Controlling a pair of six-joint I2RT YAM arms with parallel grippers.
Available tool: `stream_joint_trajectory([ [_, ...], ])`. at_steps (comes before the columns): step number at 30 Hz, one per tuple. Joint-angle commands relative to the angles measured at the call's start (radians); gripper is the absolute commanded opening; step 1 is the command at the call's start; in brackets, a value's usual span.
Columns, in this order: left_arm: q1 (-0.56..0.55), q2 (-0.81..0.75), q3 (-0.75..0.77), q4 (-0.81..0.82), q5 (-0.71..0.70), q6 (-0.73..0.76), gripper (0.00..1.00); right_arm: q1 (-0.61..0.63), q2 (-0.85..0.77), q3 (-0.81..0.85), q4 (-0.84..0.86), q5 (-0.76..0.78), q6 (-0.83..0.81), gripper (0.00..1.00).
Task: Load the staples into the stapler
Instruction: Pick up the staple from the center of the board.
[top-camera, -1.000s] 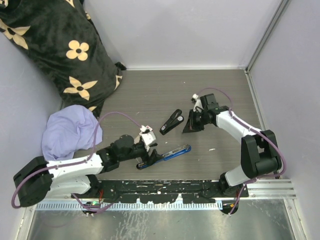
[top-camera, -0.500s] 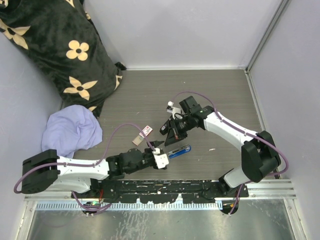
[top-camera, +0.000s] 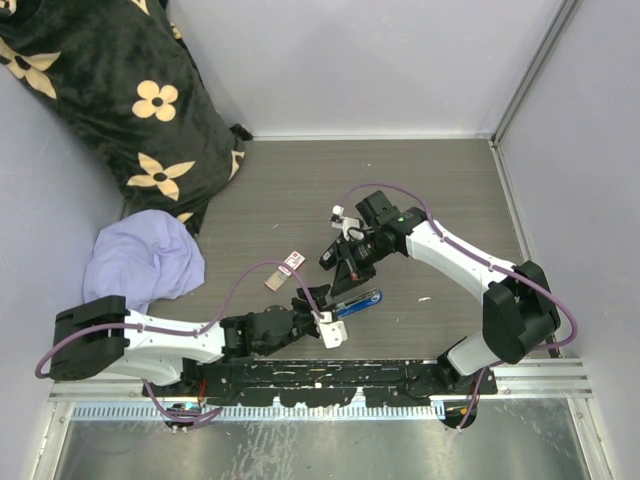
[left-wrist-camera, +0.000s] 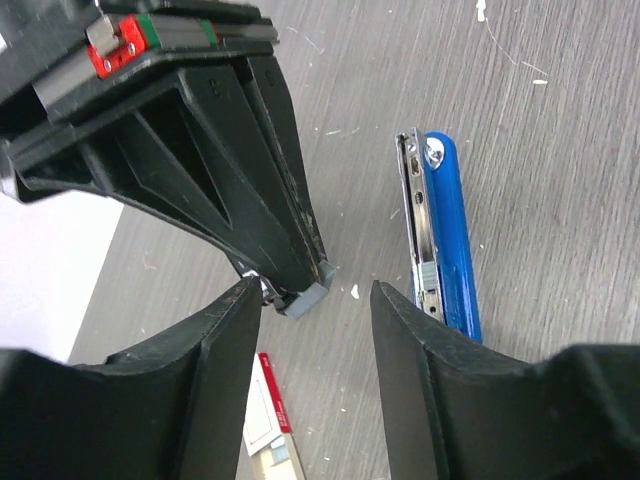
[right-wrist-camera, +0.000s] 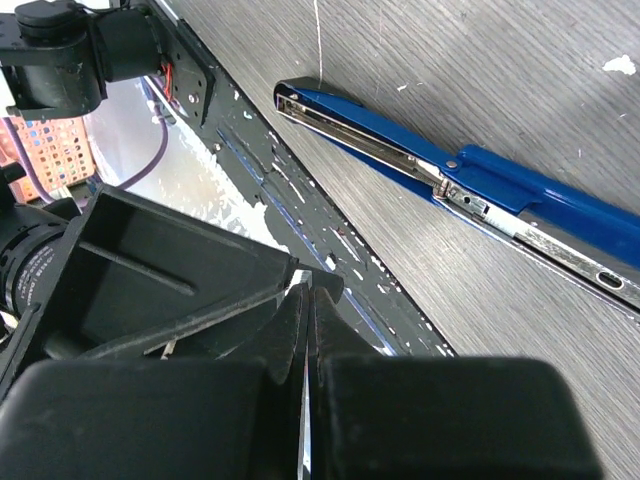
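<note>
Near front edge of table (top-camera: 300, 190), centre: both arms reach inward, their grippers close together over the grey wood-grain top.

Left gripper (left-wrist-camera: 314, 292): jaws partway apart, nothing between the fingers (left-wrist-camera: 215, 380). Bare tabletop shows through the gap. It is held well above the table, just left of the blue stapler (top-camera: 358, 302).

Right gripper (right-wrist-camera: 306, 295): jaws pressed fully together. Cannot tell whether anything thin is pinched. Its tip points down toward the table, close to the left gripper's fingertips. From above it partly covers the black stapler (top-camera: 328, 257).

Blue stapler: lies flat on the table, opened out, metal staple channel exposed along its length. Neither gripper touches it.

Black stapler: lies just beyond the blue one, apart from it, only its left end showing.

Staples (top-camera: 293, 261): small white box with red-pink label, flat on the table, left of both staplers and beyond the left gripper. No gripper touches it. A small tan piece (top-camera: 275, 281) lies just beside it on the near-left side.

Far left corner: black cushion with cream flowers (top-camera: 110, 90), and below it a crumpled lilac cloth (top-camera: 140, 260), both well apart from the staplers.
</note>
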Motion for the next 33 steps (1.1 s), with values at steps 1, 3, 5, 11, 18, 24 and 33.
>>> stream_joint_trajectory([
  [1,-0.024,0.013,0.072,0.007,-0.026,0.048,0.47,0.006,-0.007,0.044,-0.031,-0.041,-0.033,0.01],
  [3,-0.04,0.043,0.083,0.0,-0.049,0.08,0.44,0.006,-0.003,0.048,-0.036,-0.044,-0.037,0.01],
  [5,-0.055,0.071,0.094,0.001,-0.072,0.103,0.41,0.006,-0.001,0.048,-0.038,-0.053,-0.04,0.01],
  [11,-0.079,0.112,0.103,0.02,-0.104,0.129,0.35,0.006,-0.004,0.046,-0.045,-0.057,-0.04,0.01],
  [18,-0.095,0.102,0.103,0.02,-0.105,0.134,0.29,0.006,-0.004,0.045,-0.046,-0.055,-0.035,0.01],
  [24,-0.098,0.106,0.107,0.012,-0.109,0.129,0.19,0.006,0.0,0.048,-0.036,-0.058,-0.027,0.01],
  [33,-0.099,0.092,0.102,0.007,-0.124,0.092,0.1,-0.011,-0.028,0.065,-0.006,0.002,0.012,0.21],
])
